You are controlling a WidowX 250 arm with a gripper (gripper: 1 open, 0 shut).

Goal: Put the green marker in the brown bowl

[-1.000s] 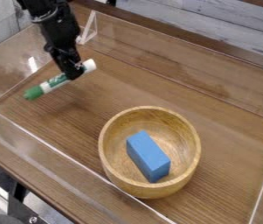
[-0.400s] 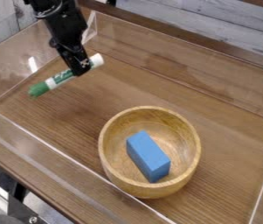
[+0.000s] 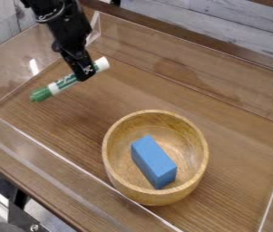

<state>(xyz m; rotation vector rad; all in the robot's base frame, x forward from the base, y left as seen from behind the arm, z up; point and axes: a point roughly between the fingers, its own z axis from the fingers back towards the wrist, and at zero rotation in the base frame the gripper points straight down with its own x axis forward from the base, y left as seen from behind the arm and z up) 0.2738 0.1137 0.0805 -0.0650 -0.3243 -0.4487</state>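
Note:
The green marker [image 3: 66, 81] has a white barrel and a dark green cap at its lower left end. It hangs tilted just above the wooden table near the back left. My black gripper [image 3: 79, 67] is shut on the marker's upper right part, pointing steeply down. The brown bowl [image 3: 121, 136] sits at the front right, well apart from the gripper, with a blue rectangular block [image 3: 153, 161] lying inside it.
Clear plastic walls [image 3: 53, 149] surround the wooden tabletop on all sides. The front wall runs close to the bowl. Bare wood lies between the marker and the bowl.
The gripper has shifted slightly right and lifted a little with the marker; the marker's capped end now sits higher off the table than before.

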